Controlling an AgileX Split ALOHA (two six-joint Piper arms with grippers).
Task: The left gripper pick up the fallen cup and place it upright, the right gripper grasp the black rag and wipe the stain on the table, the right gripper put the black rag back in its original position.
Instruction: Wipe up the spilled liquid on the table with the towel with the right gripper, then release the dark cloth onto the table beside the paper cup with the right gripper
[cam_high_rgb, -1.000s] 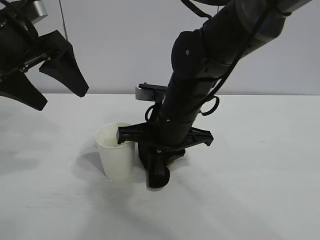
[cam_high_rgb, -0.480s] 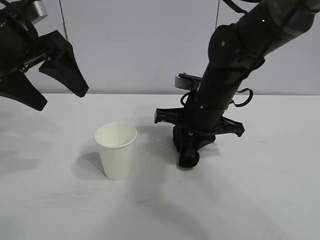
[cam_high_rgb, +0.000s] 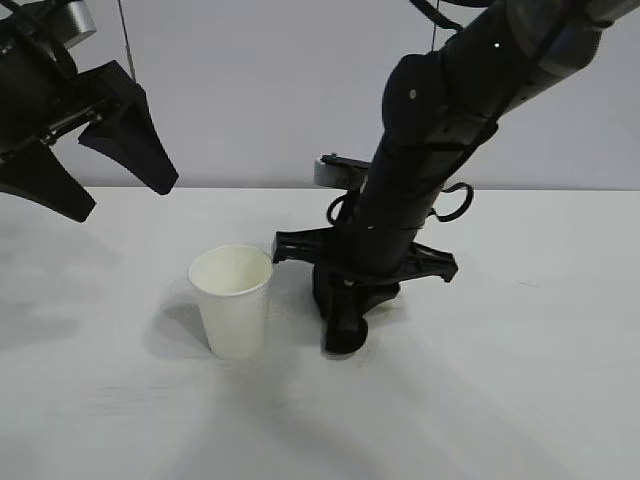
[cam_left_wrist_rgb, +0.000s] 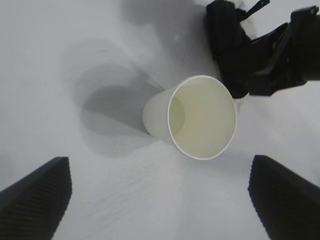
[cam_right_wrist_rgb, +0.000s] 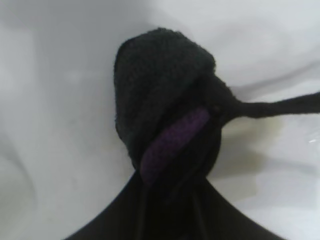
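Left gripper, black with two broad pointed fingers: raised above the far left edge of the matte white worktop, fingers spread wide, nothing held. Plain white tapered paper cup: upright, mouth up, left of the worktop's middle. Right gripper, bulky black arm with long pointed fingers: angled down just right of the cup, tips at the worktop, clamped on the bunched black rag with purple patches, pressed against the surface.

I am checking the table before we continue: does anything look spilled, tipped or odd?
One thing stands out. The cup stands upright on the table, the right gripper presses the black rag down beside it, and a yellowish-brown stain shows beside the rag.
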